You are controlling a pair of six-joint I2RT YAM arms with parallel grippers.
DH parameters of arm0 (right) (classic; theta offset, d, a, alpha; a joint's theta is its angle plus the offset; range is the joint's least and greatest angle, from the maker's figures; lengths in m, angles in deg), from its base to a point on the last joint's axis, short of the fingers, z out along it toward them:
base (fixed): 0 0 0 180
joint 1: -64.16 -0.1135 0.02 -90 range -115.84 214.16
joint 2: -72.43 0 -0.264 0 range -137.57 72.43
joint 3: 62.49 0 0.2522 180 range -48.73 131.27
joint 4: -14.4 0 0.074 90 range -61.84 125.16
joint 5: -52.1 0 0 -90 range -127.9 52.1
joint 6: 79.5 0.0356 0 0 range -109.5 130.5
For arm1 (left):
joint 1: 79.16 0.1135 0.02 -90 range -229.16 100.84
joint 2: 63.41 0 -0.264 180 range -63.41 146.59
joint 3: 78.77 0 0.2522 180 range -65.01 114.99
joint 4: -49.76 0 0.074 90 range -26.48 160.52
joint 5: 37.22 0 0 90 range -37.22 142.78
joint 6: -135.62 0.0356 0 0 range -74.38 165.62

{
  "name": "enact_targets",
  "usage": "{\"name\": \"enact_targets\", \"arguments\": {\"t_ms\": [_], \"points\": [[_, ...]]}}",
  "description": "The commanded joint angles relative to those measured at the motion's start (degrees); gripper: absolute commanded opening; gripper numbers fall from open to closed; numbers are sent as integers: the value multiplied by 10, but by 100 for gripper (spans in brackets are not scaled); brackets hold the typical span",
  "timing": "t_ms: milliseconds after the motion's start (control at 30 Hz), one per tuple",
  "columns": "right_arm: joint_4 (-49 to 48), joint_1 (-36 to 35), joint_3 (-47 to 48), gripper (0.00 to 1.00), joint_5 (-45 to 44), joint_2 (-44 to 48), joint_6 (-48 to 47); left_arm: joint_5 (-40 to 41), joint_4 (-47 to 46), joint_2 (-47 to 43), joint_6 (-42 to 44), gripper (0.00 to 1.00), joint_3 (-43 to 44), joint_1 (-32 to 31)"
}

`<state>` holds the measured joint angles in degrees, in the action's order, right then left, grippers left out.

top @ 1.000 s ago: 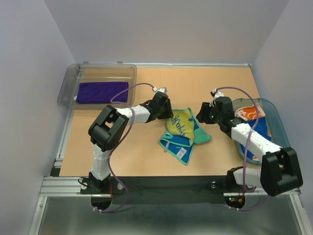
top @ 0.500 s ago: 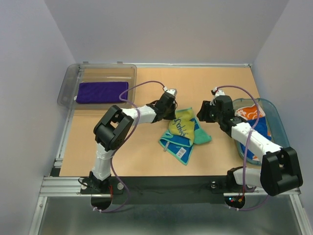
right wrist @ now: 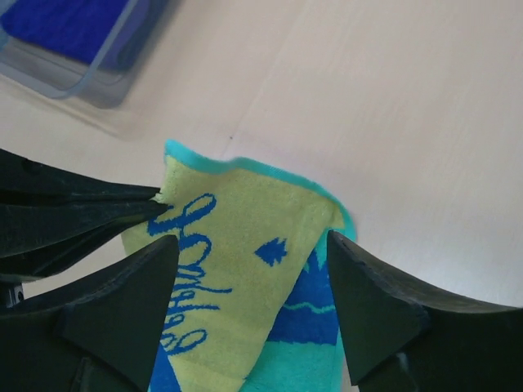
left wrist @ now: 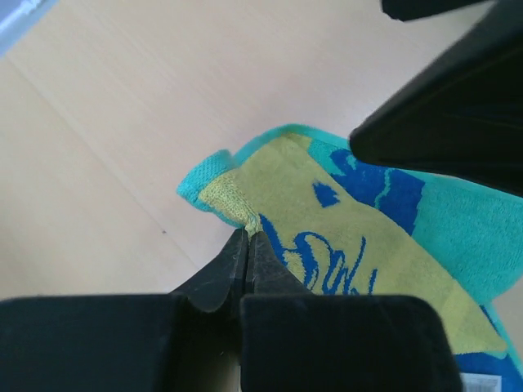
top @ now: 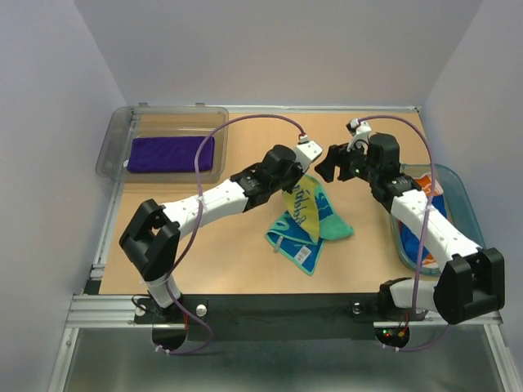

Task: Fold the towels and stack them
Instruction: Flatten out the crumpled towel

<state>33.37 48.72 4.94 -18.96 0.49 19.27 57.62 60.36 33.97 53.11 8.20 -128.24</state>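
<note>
A purple towel (top: 170, 153) is seen in the clear grey bin (top: 114, 140) at far left, and a white and orange towel (top: 415, 188) in the teal basket (top: 459, 194) under the right arm. The mint green towel (top: 315, 219) is draped mid-table, with one corner pinched and held up by the clenched left gripper (left wrist: 245, 237). Its neighbouring corner is framed between the parted jaws of the right gripper (right wrist: 251, 238).

You have a clear grey plastic bin (top: 110, 151) in the far left corner of the tan counter (top: 221, 253), its long side along the back edge. At your right edge sits a teal translucent oval basket (top: 458, 196), well apart from the bin. An aluminium rail (top: 106, 233) runs down the counter's left side and joins another across the near edge. Pale grey walls close in three sides.
</note>
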Motion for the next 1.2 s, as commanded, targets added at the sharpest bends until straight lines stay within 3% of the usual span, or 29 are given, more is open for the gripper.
{"name": "enact_targets", "arguments": {"t_ms": [0, 267, 367, 1000, 1167], "points": [[-22, 37, 39, 79, 78, -11, -65, 10, 31, -36, 131, 0, 28, -5], [-23, 170, 91, 80, 445, -87, -149, -41, 132, -36, 215, 0, 127, -9], [-21, 176, 111, 82, 507, -114, -170, -42, 147, -29, 228, 0, 146, -17], [-20, 155, 169, 83, 585, -191, -185, -21, 179, 30, 277, 0, 242, -71], [-20, 130, 173, 74, 602, -203, -165, -18, 170, 37, 275, 0, 239, -76]]}}
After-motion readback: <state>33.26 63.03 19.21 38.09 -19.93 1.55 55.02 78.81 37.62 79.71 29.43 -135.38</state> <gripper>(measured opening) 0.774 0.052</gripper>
